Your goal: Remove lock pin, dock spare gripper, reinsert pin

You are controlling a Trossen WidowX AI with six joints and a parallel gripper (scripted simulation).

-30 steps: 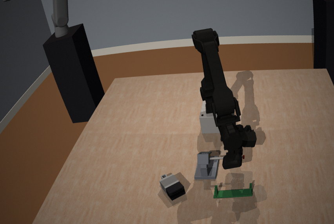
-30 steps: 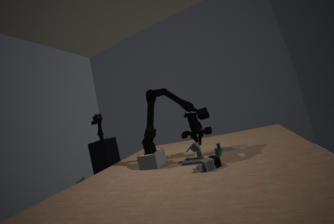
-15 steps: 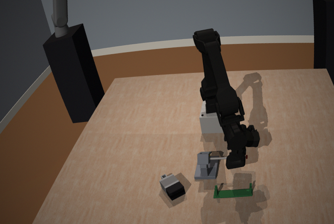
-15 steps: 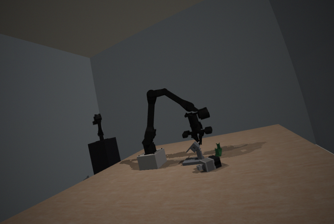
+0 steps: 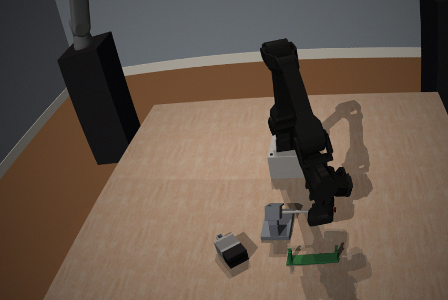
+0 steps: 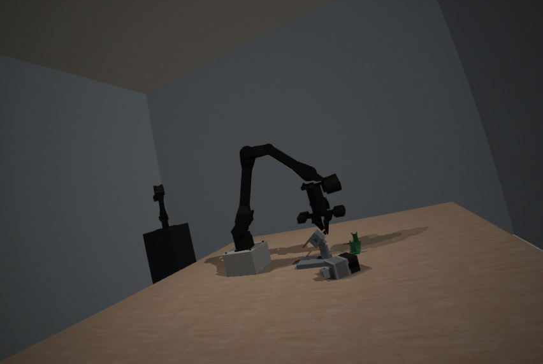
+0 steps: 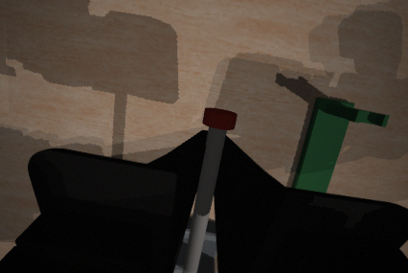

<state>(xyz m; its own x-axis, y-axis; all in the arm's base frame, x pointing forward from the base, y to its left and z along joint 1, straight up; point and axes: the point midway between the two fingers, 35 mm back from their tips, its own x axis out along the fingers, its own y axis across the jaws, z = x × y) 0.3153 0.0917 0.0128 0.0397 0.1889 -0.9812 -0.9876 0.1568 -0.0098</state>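
The mount (image 5: 267, 232) (image 6: 307, 263) is grey, with a tilted socket block (image 5: 272, 213) (image 6: 314, 240) on its post. My gripper (image 5: 320, 216) (image 6: 325, 232) (image 7: 212, 139) is shut on the lock pin, to the right of the socket in the top view. The pale lock pin (image 5: 296, 211) (image 7: 206, 196) lies level, its red head (image 5: 334, 209) (image 7: 219, 119) beyond the fingers. Its far end meets the socket's right side in the top view; whether the tip is still inside is hidden. The spare gripper (image 5: 231, 247) (image 6: 339, 267), grey and black, lies on the table left of the mount.
A green cradle (image 5: 313, 259) (image 6: 355, 247) (image 7: 322, 158) with two upright ends stands in front and to the right of the mount. The arm's white base block (image 5: 286, 167) (image 6: 239, 263) is behind the mount. Other arms stand on dark pedestals beyond the table.
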